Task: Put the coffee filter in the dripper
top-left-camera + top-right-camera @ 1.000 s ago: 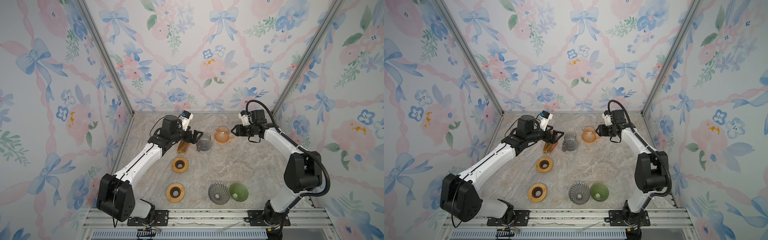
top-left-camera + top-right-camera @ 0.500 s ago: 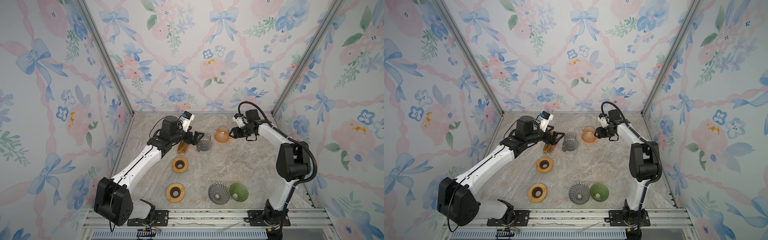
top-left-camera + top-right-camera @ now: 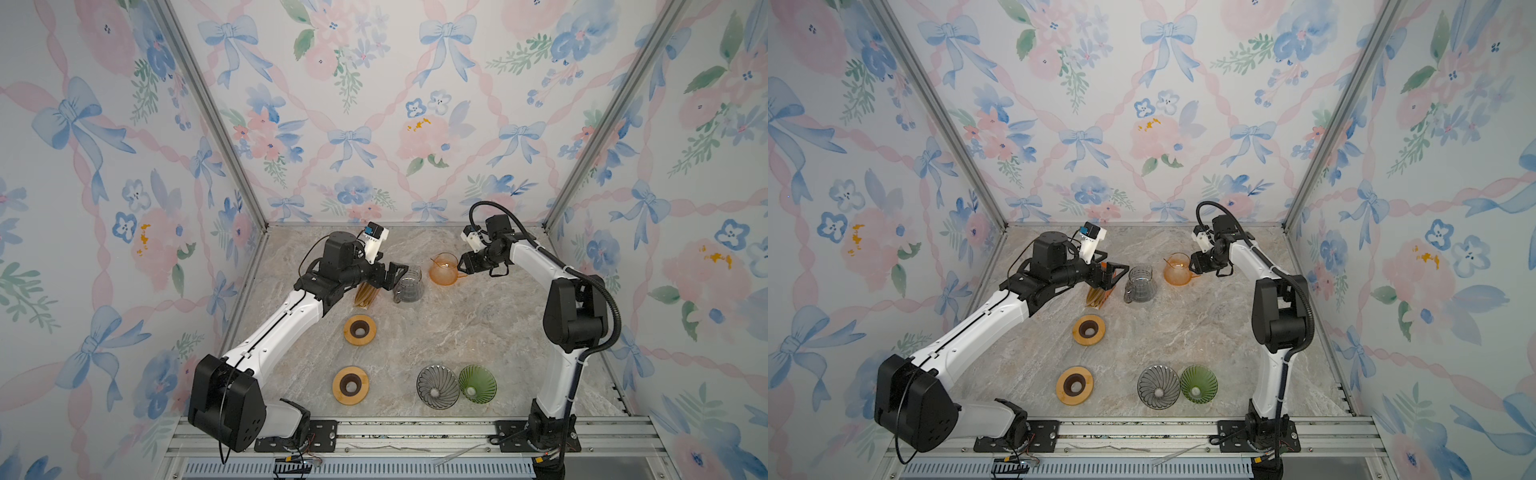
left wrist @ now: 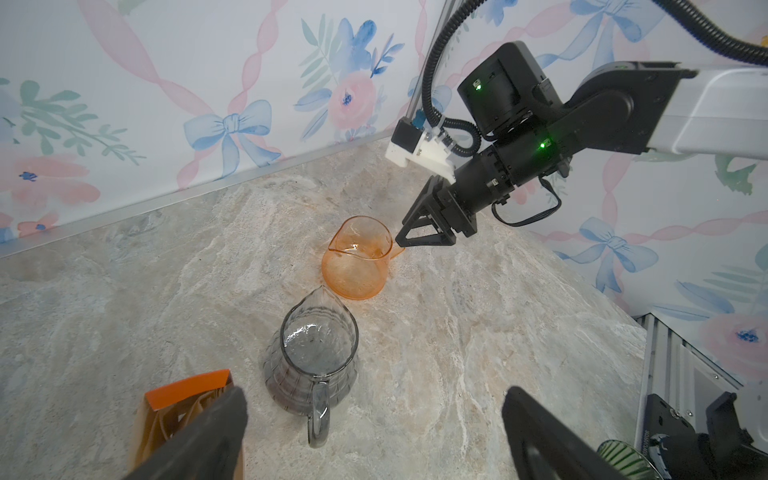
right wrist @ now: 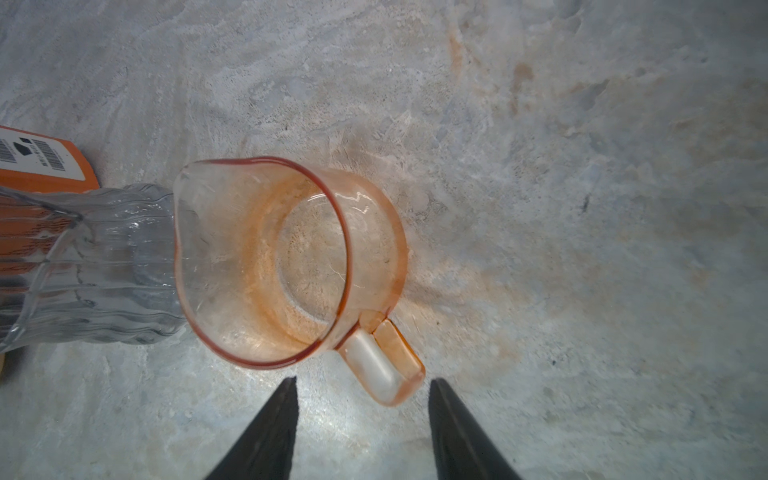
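Right wrist: fingers (image 5: 270, 432) apart by pitcher (image 5: 232, 266)

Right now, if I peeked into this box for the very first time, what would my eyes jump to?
Probably the walls, covered in blue bows and pink flowers all around the marble table. Then the orange glass jug near the back, with the right tool open just at its handle. At the front, a bright green dripper sits beside a grey dripper.
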`<state>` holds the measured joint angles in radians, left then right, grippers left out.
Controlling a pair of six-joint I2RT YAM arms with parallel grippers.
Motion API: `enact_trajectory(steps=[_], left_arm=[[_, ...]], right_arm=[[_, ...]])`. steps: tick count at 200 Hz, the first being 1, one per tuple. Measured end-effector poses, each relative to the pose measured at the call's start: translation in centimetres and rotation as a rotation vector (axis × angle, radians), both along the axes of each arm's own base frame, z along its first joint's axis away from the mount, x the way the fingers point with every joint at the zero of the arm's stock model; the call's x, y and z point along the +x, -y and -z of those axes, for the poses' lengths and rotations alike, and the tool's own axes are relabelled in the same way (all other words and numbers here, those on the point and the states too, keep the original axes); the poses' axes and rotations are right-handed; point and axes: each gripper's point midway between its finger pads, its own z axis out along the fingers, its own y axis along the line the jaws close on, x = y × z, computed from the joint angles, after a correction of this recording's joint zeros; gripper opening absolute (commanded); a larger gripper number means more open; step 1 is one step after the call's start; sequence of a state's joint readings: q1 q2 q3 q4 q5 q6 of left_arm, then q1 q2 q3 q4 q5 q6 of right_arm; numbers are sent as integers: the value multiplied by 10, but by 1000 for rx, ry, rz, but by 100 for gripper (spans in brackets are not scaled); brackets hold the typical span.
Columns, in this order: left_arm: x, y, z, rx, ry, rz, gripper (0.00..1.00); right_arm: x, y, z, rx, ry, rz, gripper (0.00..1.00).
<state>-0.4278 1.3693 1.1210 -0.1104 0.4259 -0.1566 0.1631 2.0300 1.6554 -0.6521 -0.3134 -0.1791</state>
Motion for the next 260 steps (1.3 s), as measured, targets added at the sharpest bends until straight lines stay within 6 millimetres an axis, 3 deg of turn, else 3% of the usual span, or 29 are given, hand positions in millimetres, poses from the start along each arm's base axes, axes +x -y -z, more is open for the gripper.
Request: enact_trajectory(steps=[47,183,260], left_arm=[[0,0,0,1,0,-2,98],[0,0,0,1,0,-2,98],[0,0,0,1,0,-2,98]], right_arm=[[4,-5,8,-22,-19,-23,51],[-15,-31,35,-123,-41,-65,37],[-11,-31,33,-156,-2,-26,26]])
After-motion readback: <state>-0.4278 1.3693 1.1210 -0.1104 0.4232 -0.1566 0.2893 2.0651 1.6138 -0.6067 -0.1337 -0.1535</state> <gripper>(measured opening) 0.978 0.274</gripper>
